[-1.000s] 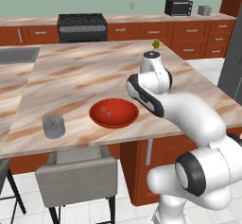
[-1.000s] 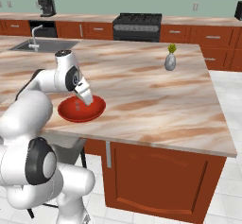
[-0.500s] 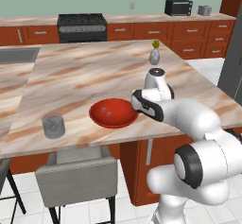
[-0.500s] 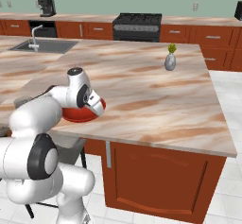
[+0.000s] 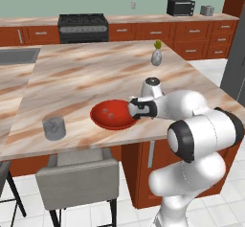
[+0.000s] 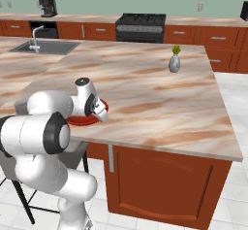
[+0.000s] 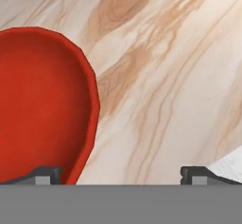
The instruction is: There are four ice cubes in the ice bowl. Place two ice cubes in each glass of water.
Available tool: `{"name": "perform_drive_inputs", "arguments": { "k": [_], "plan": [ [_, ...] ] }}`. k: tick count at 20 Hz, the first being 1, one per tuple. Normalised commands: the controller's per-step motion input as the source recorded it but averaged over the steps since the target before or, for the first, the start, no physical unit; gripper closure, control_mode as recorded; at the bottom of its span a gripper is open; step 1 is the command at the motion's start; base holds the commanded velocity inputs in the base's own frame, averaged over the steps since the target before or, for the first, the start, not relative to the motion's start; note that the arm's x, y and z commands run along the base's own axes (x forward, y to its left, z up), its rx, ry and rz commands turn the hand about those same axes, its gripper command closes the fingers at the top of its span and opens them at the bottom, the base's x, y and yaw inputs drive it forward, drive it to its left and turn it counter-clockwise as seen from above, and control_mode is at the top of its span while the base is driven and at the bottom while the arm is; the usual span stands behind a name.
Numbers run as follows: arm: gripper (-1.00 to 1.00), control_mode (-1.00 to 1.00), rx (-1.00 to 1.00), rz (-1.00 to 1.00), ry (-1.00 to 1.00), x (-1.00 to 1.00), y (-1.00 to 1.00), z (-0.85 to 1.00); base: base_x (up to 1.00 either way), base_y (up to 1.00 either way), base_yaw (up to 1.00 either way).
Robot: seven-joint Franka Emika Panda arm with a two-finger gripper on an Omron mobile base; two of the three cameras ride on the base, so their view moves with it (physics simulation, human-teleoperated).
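The arm has dropped low over the counter, and the gripper [image 7: 121, 173] now hangs with its fingers spread wide and empty, just beside the rim of the ice bowl [image 5: 112, 115], probably lining up for the ice cubes [image 5: 110, 113] inside; a glass of water [image 5: 53, 127] stands well beyond.

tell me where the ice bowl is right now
In the left base view the ice bowl sits near the counter's front edge, between the glass of water and the gripper.
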Motion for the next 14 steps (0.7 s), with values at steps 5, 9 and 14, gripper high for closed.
{"name": "perform_drive_inputs", "arguments": {
  "k": [5,9,14],
  "plan": [
    [-1.0,-1.0,0.05,0.0,0.0,0.17,0.01,-0.2,0.0,0.0,0.0],
    [-1.0,-1.0,0.15,0.0,0.01,0.16,0.0,-0.29,0.0,0.0,0.0],
    [-1.0,-1.0,0.09,0.0,0.02,0.23,0.0,-0.27,0.0,0.0,0.0]
  ]
}}
